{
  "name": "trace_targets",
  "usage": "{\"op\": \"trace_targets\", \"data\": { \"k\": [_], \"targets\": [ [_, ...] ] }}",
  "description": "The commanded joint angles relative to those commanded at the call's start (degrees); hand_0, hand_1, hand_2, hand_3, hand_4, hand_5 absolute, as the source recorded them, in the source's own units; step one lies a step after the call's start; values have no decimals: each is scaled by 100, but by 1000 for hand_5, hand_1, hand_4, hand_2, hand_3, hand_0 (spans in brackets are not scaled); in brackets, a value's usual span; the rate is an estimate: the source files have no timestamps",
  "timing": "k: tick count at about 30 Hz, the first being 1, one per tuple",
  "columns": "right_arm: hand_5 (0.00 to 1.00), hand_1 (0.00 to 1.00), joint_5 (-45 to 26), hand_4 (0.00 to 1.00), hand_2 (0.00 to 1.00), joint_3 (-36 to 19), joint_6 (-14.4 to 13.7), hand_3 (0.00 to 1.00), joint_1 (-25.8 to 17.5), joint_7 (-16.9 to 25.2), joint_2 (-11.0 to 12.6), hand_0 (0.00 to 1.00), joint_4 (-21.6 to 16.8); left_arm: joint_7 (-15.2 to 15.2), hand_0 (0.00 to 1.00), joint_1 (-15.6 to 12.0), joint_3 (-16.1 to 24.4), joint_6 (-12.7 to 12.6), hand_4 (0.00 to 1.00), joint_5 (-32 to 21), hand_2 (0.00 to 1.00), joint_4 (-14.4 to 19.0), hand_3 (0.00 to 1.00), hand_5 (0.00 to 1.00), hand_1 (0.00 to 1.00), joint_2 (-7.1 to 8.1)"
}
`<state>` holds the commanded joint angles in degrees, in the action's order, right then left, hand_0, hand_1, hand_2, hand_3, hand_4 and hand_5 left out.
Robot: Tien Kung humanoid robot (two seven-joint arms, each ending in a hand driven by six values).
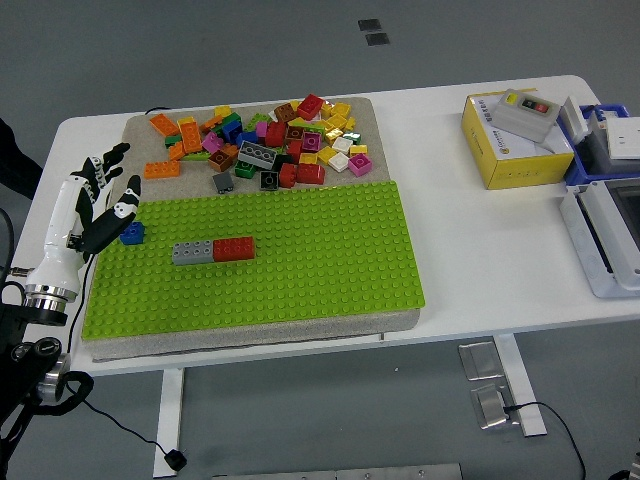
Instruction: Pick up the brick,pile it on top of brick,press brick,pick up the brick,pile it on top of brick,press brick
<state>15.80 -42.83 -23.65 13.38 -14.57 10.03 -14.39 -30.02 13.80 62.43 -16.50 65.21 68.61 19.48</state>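
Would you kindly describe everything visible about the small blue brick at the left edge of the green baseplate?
The blue brick is a small, squarish, plastic-looking toy block with studs on top. It sits upright at the left edge of the green baseplate, apart from the joined grey brick and red brick to its right. The left hand is right beside it, fingers spread, fingertips at or just over it; actual contact cannot be told.

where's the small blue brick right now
In the head view, the small blue brick sits at the green baseplate's left edge, at the left hand's fingertips, left of the grey brick.
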Motion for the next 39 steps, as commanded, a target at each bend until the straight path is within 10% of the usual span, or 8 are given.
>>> {"op": "trace_targets", "data": {
  "k": [9, 27, 39],
  "targets": [
    [799, 454, -48, 2, 375, 123, 28, 676, 30, 6, 42, 553, 10, 4, 864, -6, 18, 0, 547, 24, 919, -11, 823, 345, 922, -10],
    [875, 469, 217, 2, 376, -82, -50, 660, 20, -2, 33, 569, -7, 79, 870, 44, -15, 14, 546, 340, 909, -81, 803, 346, 923, 161],
    [903, 559, 501, 4, 533, -232, -26, 661, 45, -252, 15, 597, -54, 132, 900, 846, -789, -182, 546, 1620, 909, -804, 780, 347, 933, 1173]
  ]
}}
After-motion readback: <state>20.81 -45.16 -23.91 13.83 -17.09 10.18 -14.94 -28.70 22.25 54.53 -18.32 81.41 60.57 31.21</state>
